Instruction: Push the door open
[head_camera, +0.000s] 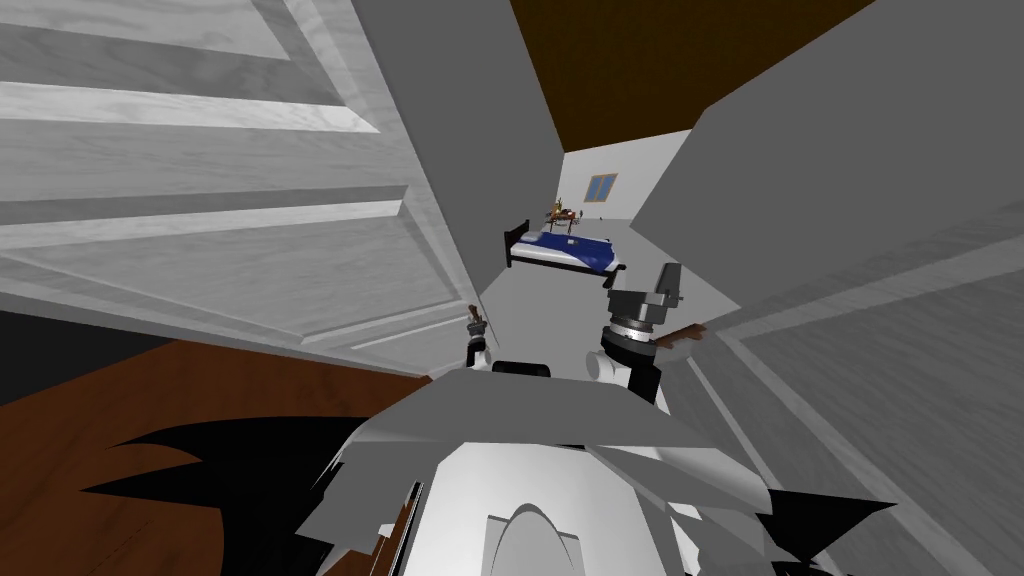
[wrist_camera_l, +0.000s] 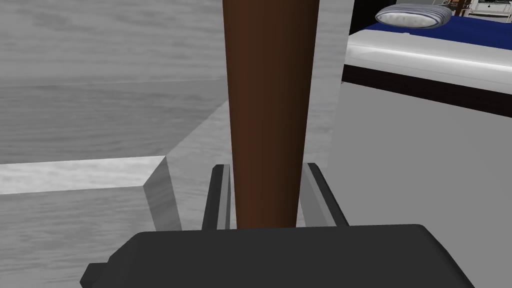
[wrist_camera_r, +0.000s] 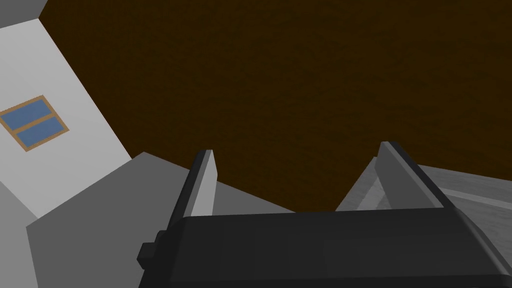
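Head view: the grey panelled door (head_camera: 200, 200) stood at an angle on my left. Past its edge a gap gave onto a room with a bed (head_camera: 560, 250).
Left gripper: the left gripper (head_camera: 475, 325) showed small in the head view, low at the door's near edge. Its grip could not be read from there.
Left wrist view: this view settled the grip. The two fingers (wrist_camera_l: 220, 192) pressed the sides of a brown handle (wrist_camera_l: 270, 100), a thick bar that ran up between them from the gripper's dark body.
Door, close up: the left wrist view showed the door's grey wood-grain face and a raised panel step just beside the handle.
Bed: the head view showed a small blue shape in a dark frame. The left wrist view added a white mattress, a blue cover and a striped pillow (wrist_camera_l: 414, 15).
Right gripper: in the head view the right gripper (head_camera: 668, 285) was held up to the right of the gap, near a second grey panelled surface (head_camera: 880, 360). A short brown lever (head_camera: 688, 332) lay just beside that arm's wrist.
Right wrist view: its blades stood spread wide apart with nothing between them.
Floor: the head view showed brown wood floor (head_camera: 80, 420) on the left, with jagged black areas across it.
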